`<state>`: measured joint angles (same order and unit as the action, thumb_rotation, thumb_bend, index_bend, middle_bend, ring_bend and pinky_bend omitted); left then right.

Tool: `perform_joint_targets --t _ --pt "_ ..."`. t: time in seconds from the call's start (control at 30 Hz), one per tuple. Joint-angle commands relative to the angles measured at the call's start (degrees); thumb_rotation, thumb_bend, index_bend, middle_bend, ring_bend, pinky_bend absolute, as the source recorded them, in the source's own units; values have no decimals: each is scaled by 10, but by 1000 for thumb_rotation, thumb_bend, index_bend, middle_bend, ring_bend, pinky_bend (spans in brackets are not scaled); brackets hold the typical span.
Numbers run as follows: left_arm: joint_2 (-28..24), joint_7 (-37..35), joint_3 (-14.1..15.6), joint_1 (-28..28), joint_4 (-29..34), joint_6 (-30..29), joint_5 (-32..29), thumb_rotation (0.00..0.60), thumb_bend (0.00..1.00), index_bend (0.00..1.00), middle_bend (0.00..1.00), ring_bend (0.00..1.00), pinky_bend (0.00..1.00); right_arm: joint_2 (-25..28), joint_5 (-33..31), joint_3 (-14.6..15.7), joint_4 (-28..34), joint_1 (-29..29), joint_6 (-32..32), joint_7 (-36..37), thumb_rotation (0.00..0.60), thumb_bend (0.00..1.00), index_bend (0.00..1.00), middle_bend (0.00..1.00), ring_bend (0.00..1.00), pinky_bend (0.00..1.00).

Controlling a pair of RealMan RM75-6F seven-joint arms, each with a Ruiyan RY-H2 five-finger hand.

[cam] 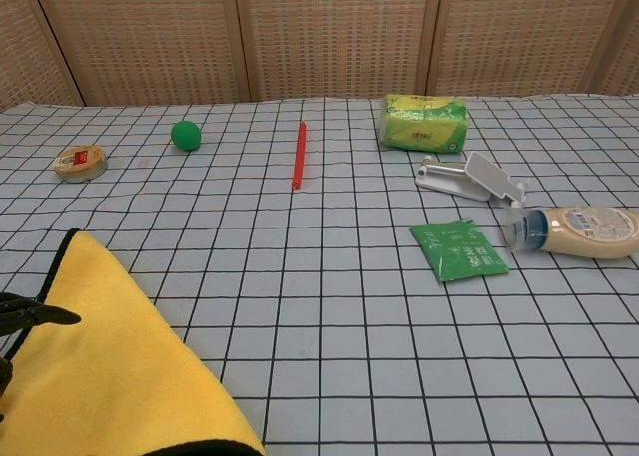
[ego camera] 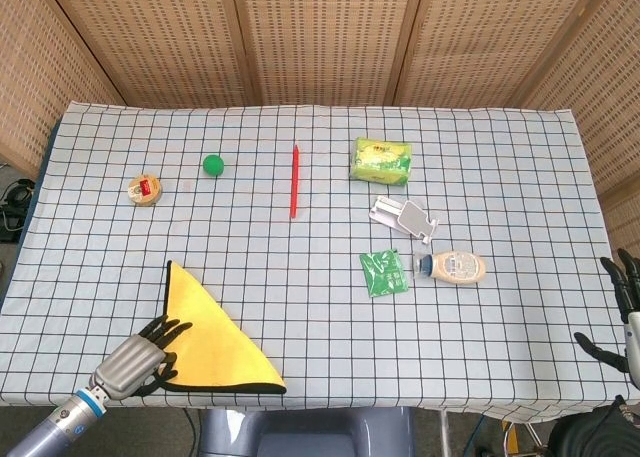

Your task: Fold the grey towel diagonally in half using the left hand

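Note:
The towel [ego camera: 215, 347] lies at the table's front left, folded into a triangle. Its upper face is yellow with a dark hem, and no grey side shows. The chest view has the towel [cam: 110, 376] at the bottom left. My left hand [ego camera: 150, 355] is at the triangle's left edge, fingers spread, with their tips [cam: 30, 314] over the hem. I see nothing gripped in it. My right hand [ego camera: 620, 322] hangs off the table's right edge, far from the towel, fingers apart and empty.
On the checked tablecloth are a tape roll [ego camera: 146, 189], a green ball [ego camera: 213, 165], a red pen [ego camera: 294, 181], a green tissue pack [ego camera: 381, 160], a white clip [ego camera: 403, 216], a green sachet [ego camera: 384, 273] and a lying bottle [ego camera: 452, 267]. Wooden panels stand behind.

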<state>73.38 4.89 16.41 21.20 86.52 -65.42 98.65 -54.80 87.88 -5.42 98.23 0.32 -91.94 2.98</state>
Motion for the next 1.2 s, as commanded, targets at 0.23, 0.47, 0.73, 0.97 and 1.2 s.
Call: perform_joint_targets --t 0.23,0.47,0.73,0.97,1.2 --pt "-1 -2 0 -4 -4 6 3 600 374 604 0 0 0 1 1 0 1 -1 -2 0 600 0 0 0 0 0" --pt "-3 3 -2 -8 -5 10 2 600 373 553 0 0 0 0 4 1 2 -1 -2 -1 600 0 0 0 0 0" --pt "-8 -12 -1 -10 -7 5 11 600 129 5 0 0 0 0 6 2 3 -1 -3 -3 600 0 0 0 0 0" --pt "-26 -36 2 -15 -8 -26 31 600 121 0 0 0 0 0 8 3 4 -2 -5 -4 600 0 0 0 0 0" --pt "-78 -71 -9 -32 25 -107 45 600 102 0 0 0 0 2 13 4 7 -4 -9 -3 600 0 0 0 0 0"
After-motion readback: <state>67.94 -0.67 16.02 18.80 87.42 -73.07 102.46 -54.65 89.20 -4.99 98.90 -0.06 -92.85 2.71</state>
